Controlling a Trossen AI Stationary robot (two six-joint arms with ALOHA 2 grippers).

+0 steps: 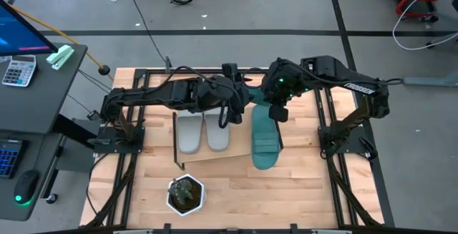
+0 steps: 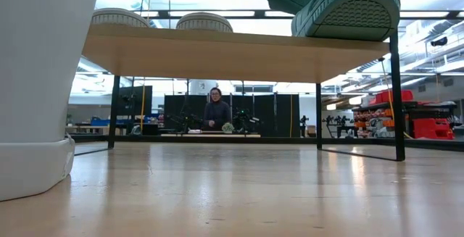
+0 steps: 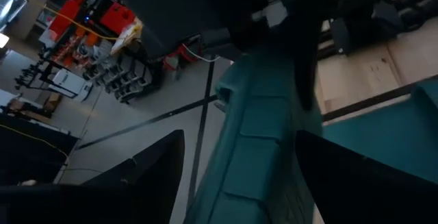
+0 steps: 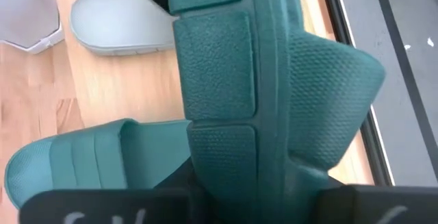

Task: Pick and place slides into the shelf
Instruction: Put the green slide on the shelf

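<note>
We saw right gripper (image 1: pixel 278 112) clamped on teal slide (image 4: pixel 233 94), held above shelf (image 2: pixel 232 52), probably for placing beside other teal slide (image 1: pixel 265 139). Left gripper (image 1: pixel 227 112) spread wide near held slide, gripping nothing. Grey slides (image 1: pixel 203 134) already shelved.

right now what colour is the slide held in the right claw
Teal green slide, clearest in the right wrist view.

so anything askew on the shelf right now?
Yes. One teal slide lies on the shelf with its end hanging past the front edge, while the two grey slides sit fully on. The other teal slide is off the shelf, in the right gripper.
</note>
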